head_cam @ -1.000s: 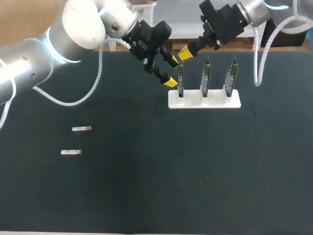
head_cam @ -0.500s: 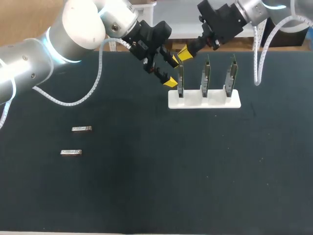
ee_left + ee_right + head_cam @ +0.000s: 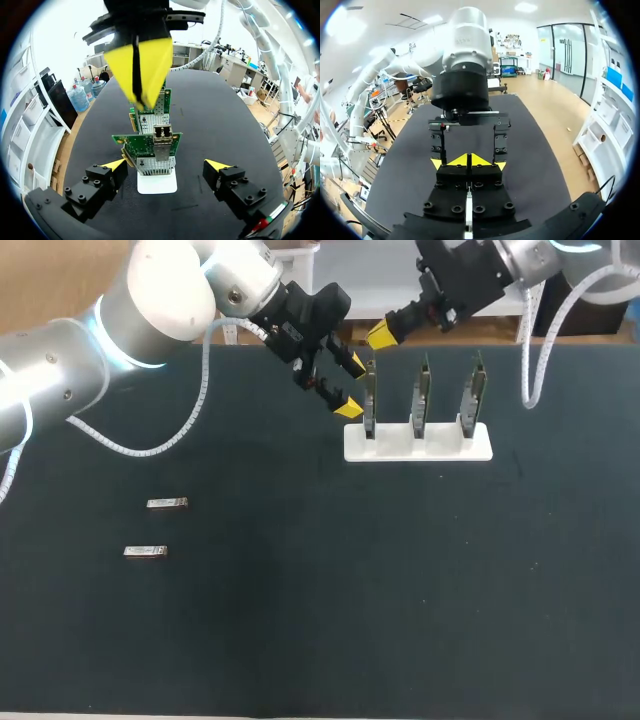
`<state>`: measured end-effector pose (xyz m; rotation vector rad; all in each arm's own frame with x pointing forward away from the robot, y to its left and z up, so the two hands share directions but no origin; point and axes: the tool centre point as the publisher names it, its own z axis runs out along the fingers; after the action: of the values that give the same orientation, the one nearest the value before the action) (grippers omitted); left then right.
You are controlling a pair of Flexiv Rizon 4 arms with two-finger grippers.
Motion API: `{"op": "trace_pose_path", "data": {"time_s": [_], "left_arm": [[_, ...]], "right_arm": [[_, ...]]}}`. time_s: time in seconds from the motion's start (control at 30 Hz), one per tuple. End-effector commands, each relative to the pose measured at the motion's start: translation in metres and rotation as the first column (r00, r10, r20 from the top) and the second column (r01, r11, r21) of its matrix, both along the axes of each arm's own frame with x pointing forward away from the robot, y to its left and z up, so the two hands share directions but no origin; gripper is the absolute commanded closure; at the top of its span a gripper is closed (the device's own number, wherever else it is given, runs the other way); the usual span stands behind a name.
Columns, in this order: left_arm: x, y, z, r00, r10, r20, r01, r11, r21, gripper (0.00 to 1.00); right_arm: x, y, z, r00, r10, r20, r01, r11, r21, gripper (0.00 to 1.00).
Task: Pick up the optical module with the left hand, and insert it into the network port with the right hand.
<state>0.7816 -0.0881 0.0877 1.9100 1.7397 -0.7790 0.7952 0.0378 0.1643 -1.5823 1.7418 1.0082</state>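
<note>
Silver optical modules (image 3: pixel 167 504), two, three upright cards (image 3: pixel 421 392), left pincer (image 3: pixel 353 386) spread empty, right pincer (image 3: pixel 380 336) closed.

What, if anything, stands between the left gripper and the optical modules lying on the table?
Nothing visible does: only bare table separates the left gripper, open beside the end card, from the two optical modules.

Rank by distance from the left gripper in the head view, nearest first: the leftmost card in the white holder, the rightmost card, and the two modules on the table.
1. Leftmost card, right beside the left gripper.
2. Rightmost card, farthest right of the three.
3. Upper module, at the table's left.
4. Lower module, nearer the front edge.
</note>
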Motion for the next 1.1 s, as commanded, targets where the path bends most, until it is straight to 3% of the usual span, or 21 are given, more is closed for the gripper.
{"op": "trace_pose_path", "data": {"time_s": [0.03, 0.2, 0.47, 0.77, 1.1], "left_arm": [[0.003, -0.001, 0.000, 1.000, -0.004, -0.003, 0.004, 1.000, 0.003, 0.00], [0.003, -0.001, 0.000, 1.000, -0.004, -0.003, 0.004, 1.000, 0.003, 0.00], [0.003, -0.001, 0.000, 1.000, -0.004, -0.003, 0.004, 1.000, 0.003, 0.00], [0.003, -0.001, 0.000, 1.000, -0.004, -0.003, 0.004, 1.000, 0.003, 0.00], [0.003, -0.001, 0.000, 1.000, -0.004, -0.003, 0.004, 1.000, 0.003, 0.00]], "right_arm": [[-0.011, -0.014, 0.010, 1.000, -0.022, 0.021, 0.022, 1.000, 0.014, 1.00], [-0.015, -0.038, 0.011, 0.999, -0.012, 0.048, 0.012, 1.000, -0.004, 1.00], [-0.025, -0.074, 0.005, 0.999, 0.044, 0.020, -0.043, 0.998, -0.049, 1.00], [-0.032, -0.089, -0.001, 0.996, 0.089, -0.007, -0.089, 0.994, -0.068, 1.00], [-0.027, -0.098, -0.013, 0.999, 0.040, -0.023, -0.041, 0.998, -0.057, 1.00]]}}
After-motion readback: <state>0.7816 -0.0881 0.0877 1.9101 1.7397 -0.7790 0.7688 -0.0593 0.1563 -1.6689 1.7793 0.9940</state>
